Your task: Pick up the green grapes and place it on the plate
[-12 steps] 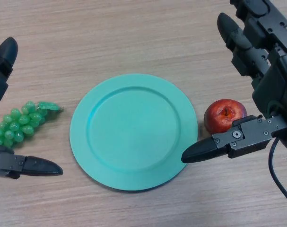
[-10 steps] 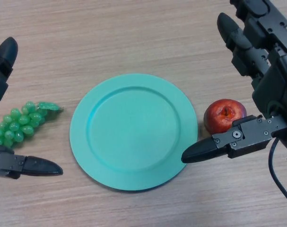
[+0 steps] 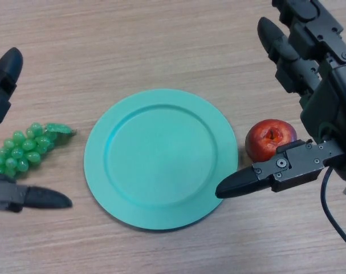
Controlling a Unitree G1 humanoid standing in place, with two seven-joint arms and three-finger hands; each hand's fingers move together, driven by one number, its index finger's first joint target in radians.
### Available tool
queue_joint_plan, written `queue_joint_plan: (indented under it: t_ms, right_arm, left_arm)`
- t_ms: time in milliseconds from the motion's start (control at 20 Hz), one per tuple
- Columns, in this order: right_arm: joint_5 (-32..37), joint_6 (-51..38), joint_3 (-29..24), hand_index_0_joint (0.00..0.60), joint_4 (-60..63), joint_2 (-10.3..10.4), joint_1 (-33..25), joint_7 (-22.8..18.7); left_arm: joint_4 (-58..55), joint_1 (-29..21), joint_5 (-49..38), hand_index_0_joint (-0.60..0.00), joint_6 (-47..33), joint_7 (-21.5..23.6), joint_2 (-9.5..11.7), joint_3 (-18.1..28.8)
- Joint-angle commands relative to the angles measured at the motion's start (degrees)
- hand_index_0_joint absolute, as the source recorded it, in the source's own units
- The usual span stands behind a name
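The grapes (image 3: 23,149) lie left of the plate (image 3: 161,158), well below the spread fingers of the left hand (image 3: 3,97). It should close low around the bunch, not the leaf. The right hand (image 3: 309,108) hangs open over the apple (image 3: 269,138).

A light brown wooden tabletop with fine horizontal grain (image 3: 161,45) fills the whole head view from edge to edge. Its surface is matte and streaked with slightly darker lines that run left to right. The light is soft and even, and only faint shadows fall on the wood. No wall, floor or window shows
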Motion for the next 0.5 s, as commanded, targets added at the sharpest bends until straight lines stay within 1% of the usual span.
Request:
queue_joint_plan:
  t_ms: [50, 100, 150, 200, 250, 300, 350, 400, 450, 500]
  right_arm:
    - [-3.0, -5.9, -1.2, 0.000, -2.5, 0.2, -1.8, 0.3]
    - [-2.9, -6.2, -1.3, 0.000, -2.7, 0.2, -1.3, 0.4]
    - [-2.8, -6.2, -1.3, 0.000, -2.8, 0.2, -1.3, 0.5]
    - [-2.8, -5.9, -1.3, 0.000, -3.0, 0.2, -1.3, 0.4]
    - [-2.9, -5.6, -1.1, 0.000, -3.1, 0.1, -1.5, 0.3]
    - [-3.0, -5.1, -0.9, 0.000, -3.4, 0.1, -1.6, 0.3]
    - [-2.9, -5.1, -1.1, 0.000, -3.5, 0.1, -1.6, 0.5]
    - [-2.7, -5.4, -1.4, 0.000, -3.7, 0.1, -1.3, 0.7]
    - [-2.5, -5.5, -1.6, 0.000, -3.7, 0.0, -1.2, 0.7]
    - [-2.0, -5.9, -2.2, 0.000, -3.8, -0.2, -0.9, 0.7]
  left_arm:
    - [0.7, -2.9, 1.8, 0.000, -10.2, 1.2, 4.5, 3.9]
    - [3.6, -4.3, 3.3, 0.000, -11.4, 1.4, 5.7, 3.7]
    - [5.2, -5.0, 4.4, 0.000, -12.1, 1.6, 6.3, 3.4]
    - [9.3, -6.6, 7.6, 0.000, -15.1, 1.7, 7.5, 2.5]
    - [11.1, -7.2, 8.8, 0.000, -16.1, 1.7, 8.1, 2.2]
    - [14.9, -8.4, 12.1, 0.000, -18.4, 2.3, 9.0, 0.9]
    - [16.7, -8.9, 14.1, 0.000, -19.9, 2.7, 9.2, 0.2]
    - [21.2, -10.2, 18.4, 0.000, -22.8, 4.2, 9.5, -1.7]
    - [23.2, -10.8, 20.1, 0.000, -23.7, 4.8, 9.7, -2.4]
    - [28.7, -12.1, 24.9, 0.000, -26.2, 6.1, 10.3, -4.6]
